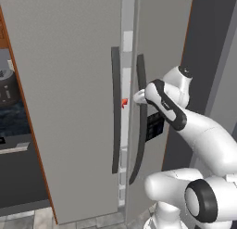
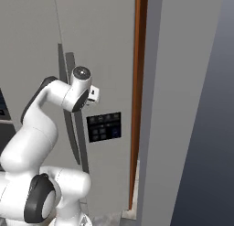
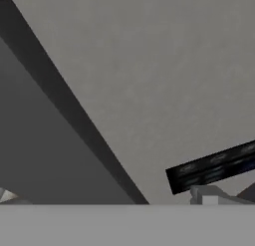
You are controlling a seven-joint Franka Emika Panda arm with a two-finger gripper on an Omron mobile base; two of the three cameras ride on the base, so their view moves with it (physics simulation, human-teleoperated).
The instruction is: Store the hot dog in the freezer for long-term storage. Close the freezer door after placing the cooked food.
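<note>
The freezer door point(image 1: 159, 47) is the grey door with a long dark handle point(image 1: 141, 117) and a black button panel point(image 1: 155, 126). It stands almost shut, leaving a narrow gap point(image 1: 127, 75) beside the plain grey door point(image 1: 65, 84); light shelf edges show in that gap. My gripper point(image 1: 137, 97) is at the freezer door's handle, above the panel point(image 2: 104, 126), and a grey fingertip shows in the hand view. The gripper point(image 2: 95, 93) is close to the door face. A tiny red speck point(image 1: 124, 103) sits in the gap, too small to identify. The hot dog is otherwise hidden.
A brown cabinet edge point(image 1: 28, 121) runs down the left of the fridge, with a counter and a dark appliance point(image 1: 5, 86) beyond it. A brown strip point(image 2: 139, 83) and a grey side panel point(image 2: 183, 106) border the freezer door on the right.
</note>
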